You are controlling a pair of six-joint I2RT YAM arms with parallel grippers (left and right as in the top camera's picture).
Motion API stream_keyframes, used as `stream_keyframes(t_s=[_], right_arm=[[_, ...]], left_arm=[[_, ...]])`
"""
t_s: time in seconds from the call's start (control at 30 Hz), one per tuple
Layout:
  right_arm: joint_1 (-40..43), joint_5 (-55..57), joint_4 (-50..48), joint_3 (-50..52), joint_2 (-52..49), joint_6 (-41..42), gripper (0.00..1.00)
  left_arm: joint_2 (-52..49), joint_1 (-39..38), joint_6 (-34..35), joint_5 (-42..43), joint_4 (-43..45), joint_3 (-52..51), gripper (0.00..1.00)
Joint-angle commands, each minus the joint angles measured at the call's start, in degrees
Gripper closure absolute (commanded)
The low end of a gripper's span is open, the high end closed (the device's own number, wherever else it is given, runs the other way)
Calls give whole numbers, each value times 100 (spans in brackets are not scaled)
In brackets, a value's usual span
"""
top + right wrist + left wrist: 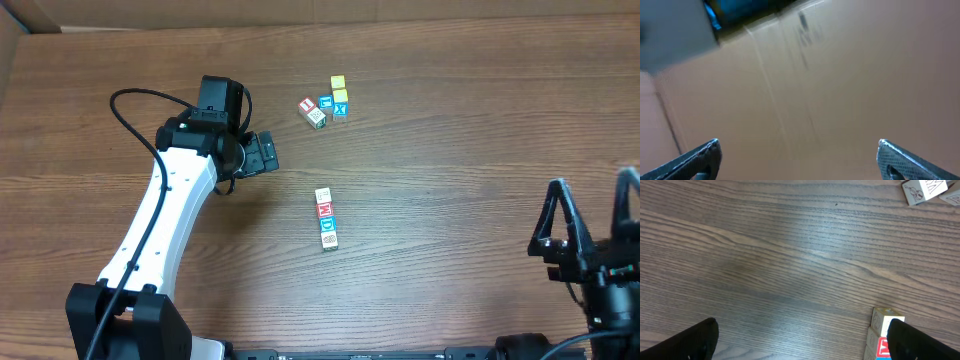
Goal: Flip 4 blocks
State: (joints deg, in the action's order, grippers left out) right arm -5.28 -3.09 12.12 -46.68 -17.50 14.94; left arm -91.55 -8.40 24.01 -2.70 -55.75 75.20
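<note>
Four blocks (326, 218): one row, mid-desk (450, 150). Left hand (265, 153), right hand (590, 215): both spread apart, clear of blocks.

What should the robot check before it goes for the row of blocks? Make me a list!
1. left gripper open and empty: ok.
2. right gripper open and empty: ok.
3. row of blocks centred between the left gripper's fingers: not ok. The left wrist view shows the row beside one finger.
4. Row standing apart from the other blocks: ok.
5. Right wrist camera sees the row: not ok, it sees mostly cardboard.
6. Which blocks are already flipped: cannot tell.
</note>
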Motion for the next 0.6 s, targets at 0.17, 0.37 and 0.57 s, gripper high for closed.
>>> stream_keyframes(t_s=[0.17,0.37,0.57], right_arm=[[11,-1248,-2761,846,-48,-1095,0],[-2,-1250,-4232,1403,-48,-1248,0],[-2,-1322,-4538,1681,-46,-1248,0]], left_arm=[[7,15,85,-85,9,105,0],[7,17,85,-85,11,105,0],[7,15,85,-85,11,105,0]])
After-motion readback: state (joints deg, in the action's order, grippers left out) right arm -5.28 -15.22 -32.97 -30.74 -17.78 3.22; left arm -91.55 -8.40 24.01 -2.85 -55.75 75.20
